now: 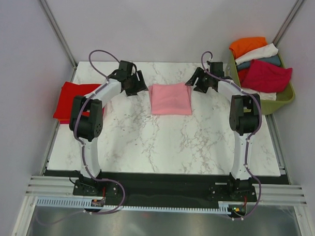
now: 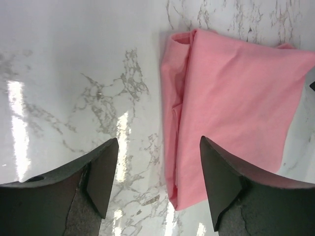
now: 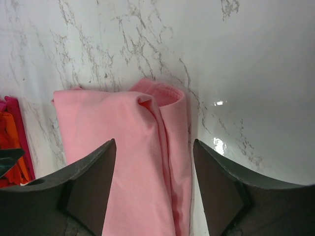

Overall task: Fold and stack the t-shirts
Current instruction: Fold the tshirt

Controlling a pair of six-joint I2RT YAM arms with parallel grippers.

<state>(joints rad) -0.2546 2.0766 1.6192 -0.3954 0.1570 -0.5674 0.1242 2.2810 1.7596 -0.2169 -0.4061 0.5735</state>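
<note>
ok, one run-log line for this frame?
left gripper: open, beside folded pink t-shirt | right gripper: open, over its other edge | red t-shirt: flat, table's left edge | green basket: holds unfolded shirts

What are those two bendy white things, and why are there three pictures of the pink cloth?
They are two robot arms bolted to a marble table. One picture comes from a camera overhead. The other two come from small cameras on each wrist, so you see dark fingers at the bottom. The left end effector and the right end effector are both open and hold nothing. Between them lies a folded pink shirt. A red shirt lies at the left edge of the table. A green basket on the right holds more coloured shirts.
</note>
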